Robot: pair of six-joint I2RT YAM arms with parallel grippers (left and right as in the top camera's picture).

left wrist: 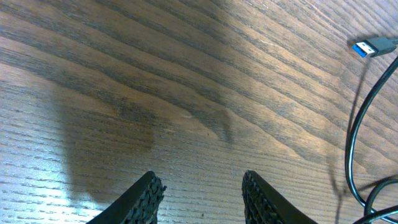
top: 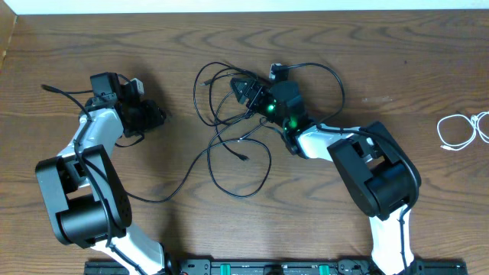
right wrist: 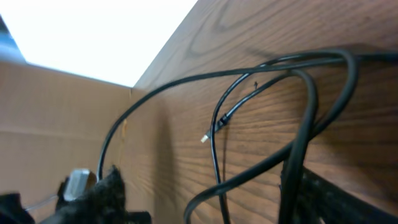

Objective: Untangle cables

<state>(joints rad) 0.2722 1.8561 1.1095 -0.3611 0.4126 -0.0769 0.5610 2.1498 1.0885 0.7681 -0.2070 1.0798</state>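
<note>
Counter: brown wood, strong grain, smooth w/ slight satin sheen. Black cables: thin, smooth plastic sheath, semi-gloss. White cable: smooth plastic. USB plug: dull grey metal shell, blue plastic insert. Left pincer pads: black, matt, finely ribbed, rubbery-looking. Arm shells: white glossy & black matt plastic.

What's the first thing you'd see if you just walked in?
A messy tangle of thin black cables loops across the middle of the brown wooden table, with the right arm's black fingers poking into its top. Far at the right edge lies a white coiled cable.
</note>
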